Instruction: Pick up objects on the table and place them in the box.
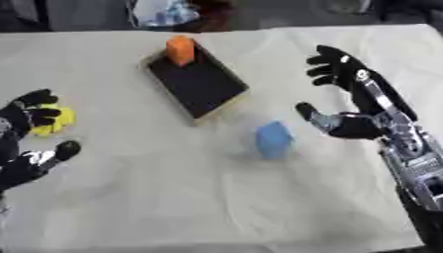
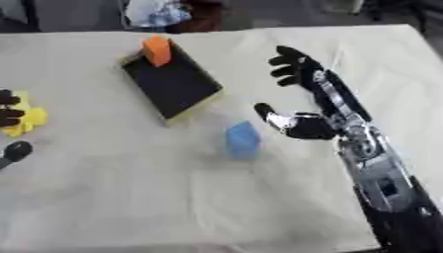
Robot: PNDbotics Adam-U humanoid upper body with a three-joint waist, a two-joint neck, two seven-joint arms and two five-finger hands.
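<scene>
Meanwhile the right hand hovers with fingers spread wide beside the blue block, near the box, while the left hand hovers open near the yellow object.

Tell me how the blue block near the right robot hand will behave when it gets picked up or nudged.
The blue block looks boxy with flat faces, so it will probably slide rather than roll. It seems to stand about as tall as wide, so a light push should not easily tip it. It looks rigid, and its size likely suits the open right robot hand beside it, not touching.
</scene>
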